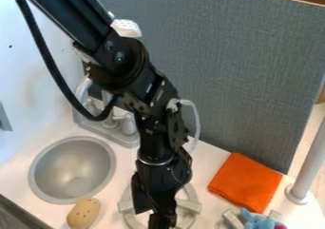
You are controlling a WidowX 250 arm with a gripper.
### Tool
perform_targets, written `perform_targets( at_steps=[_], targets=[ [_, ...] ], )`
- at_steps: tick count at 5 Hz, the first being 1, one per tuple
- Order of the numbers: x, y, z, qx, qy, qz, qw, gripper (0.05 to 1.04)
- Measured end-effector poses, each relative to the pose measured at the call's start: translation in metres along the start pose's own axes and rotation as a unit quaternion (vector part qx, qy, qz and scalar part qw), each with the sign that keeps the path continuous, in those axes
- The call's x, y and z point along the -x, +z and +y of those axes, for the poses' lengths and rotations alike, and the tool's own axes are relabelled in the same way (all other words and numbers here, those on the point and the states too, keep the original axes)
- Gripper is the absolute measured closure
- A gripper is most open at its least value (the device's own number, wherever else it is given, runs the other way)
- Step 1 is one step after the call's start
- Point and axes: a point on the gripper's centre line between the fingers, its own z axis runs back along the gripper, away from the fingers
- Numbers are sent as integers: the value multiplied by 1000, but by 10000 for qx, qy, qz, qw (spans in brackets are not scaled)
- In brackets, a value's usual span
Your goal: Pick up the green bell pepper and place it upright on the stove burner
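While a black robot arm (117, 47) leans over the toy kitchen, its gripper (162, 223) hangs down by a round stove ring (189, 205)

The gripper is low in the view, near the bottom edge, and points down over the ring. I cannot tell if it is wide or narrow, or if it has hold of a thing. The ring is pale gray with flat bars. It lies on the white counter (203, 164), right under the gripper, and the arm hides the middle of it.

To the left of the ring is a tan, egg-shaped thing (84, 213) with small dark dots. It is close to the edge of a round gray sink (73, 168). A gray tap (109, 123) stands behind the sink, and the arm and its black cable (56, 76) get in the way of part of it.

To the right of the ring is a folded orange cloth (245, 181), flat on the counter. In front of the cloth is a soft-looking blue toy (256, 221) with a bit of pink. It is by some gray bars (234, 218), and the bottom edge cuts it off. A metal pole (309, 164) stands at the far right. Behind it all is a big gray board (238, 66), like a wall.
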Motion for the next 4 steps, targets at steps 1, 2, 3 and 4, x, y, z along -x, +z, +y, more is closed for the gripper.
perform_targets(
  at_steps=[1,2,3,4],
  targets=[
    [3,-6,0,48,21,111,9999,83],
    [-6,-9,-5,-36,-67,108,9999,83],
    [-12,-13,-9,-82,-150,188,9997,83],
    [-18,-27,-9,-116,-213,414,9988,83]
  ],
)
